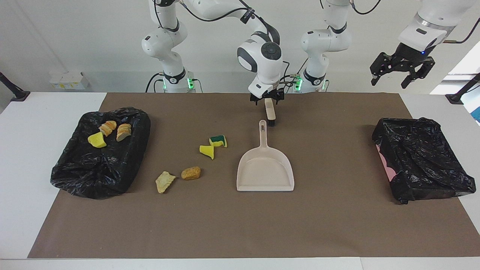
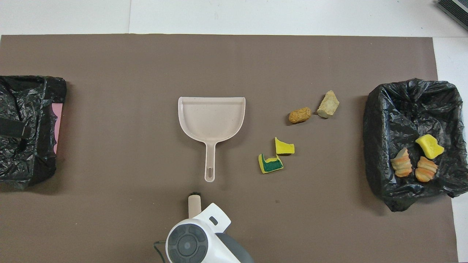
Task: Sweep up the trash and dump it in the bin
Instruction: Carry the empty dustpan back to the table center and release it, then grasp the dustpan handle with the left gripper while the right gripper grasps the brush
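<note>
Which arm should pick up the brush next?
Right: the right pincer is open over the brush; the left pincer hangs high at its own end of the table.

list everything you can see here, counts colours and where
dustpan: 1, beige, mid-mat
brush: 1, beige, lying nearer the robots than the dustpan
loose scraps: 4, yellow, yellow-green, tan, orange-brown, on the mat between dustpan and filled bin
binned scraps: 3, one yellow, two orange-tan
filled bin: 1, black bag, right arm's end
other bin: 1, black bag, left arm's end
mat: 1, brown
right end effector: open, over the brush
left end effector: open, waiting above the other bin's end
</note>
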